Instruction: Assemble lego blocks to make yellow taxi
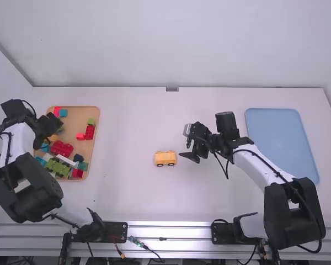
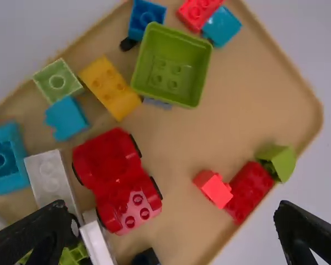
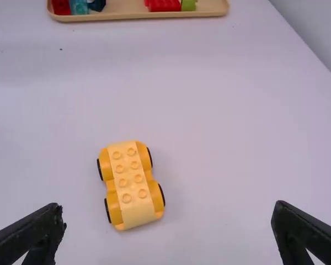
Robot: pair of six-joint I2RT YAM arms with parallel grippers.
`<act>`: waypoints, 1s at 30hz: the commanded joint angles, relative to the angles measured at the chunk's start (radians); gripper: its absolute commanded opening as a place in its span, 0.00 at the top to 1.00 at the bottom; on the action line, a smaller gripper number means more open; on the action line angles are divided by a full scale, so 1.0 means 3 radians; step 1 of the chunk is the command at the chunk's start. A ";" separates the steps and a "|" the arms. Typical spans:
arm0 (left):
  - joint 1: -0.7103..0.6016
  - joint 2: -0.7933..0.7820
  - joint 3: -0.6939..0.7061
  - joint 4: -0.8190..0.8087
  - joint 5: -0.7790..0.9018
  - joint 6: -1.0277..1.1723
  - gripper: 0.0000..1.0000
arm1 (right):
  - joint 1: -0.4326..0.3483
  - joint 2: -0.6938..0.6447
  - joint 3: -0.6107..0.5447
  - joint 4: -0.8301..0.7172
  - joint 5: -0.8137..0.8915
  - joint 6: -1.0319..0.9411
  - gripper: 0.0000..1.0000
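The yellow car base [image 1: 165, 159] with black wheels stands mid-table; its studded top faces up in the right wrist view, where the base [image 3: 130, 185] lies beyond the fingers. My right gripper [image 1: 192, 150] is just right of it, not touching, and open [image 3: 168, 234]. Over the tray's left side is my left gripper [image 1: 52, 130]. In the left wrist view that gripper [image 2: 168, 234] is open above the blocks, with nothing between its fingers. A yellow block [image 2: 110, 87] lies in the tray beside a green open box block [image 2: 172, 65].
The wooden tray [image 1: 94, 149] at the left also holds a red car base [image 2: 118, 180], a white block [image 2: 51, 179], a red block [image 2: 250, 191] and blue blocks. A blue tray [image 1: 276, 138] is at the far right.
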 commanded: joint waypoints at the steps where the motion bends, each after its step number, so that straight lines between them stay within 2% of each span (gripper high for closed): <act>1: 0.0013 -0.0014 -0.0131 0.0088 0.0051 -0.0435 0.01 | 0.0009 -0.0083 0.0031 0.0001 -0.0008 0.0037 0.01; 6: 0.0008 -0.0012 -0.0137 0.0182 0.0067 -0.0436 0.01 | 0.0009 -0.0083 0.0031 -0.0004 -0.0006 0.0034 0.01; 16: -0.0008 0.0070 0.0240 0.0093 -0.0050 -0.0465 0.01 | 0.0014 -0.0083 0.0031 -0.0031 0.0141 0.0048 0.01; 30: -0.0011 0.1034 0.1194 -0.0402 -0.0062 -0.0492 0.01 | 0.0013 -0.0083 0.0031 -0.0028 0.0140 0.0131 0.01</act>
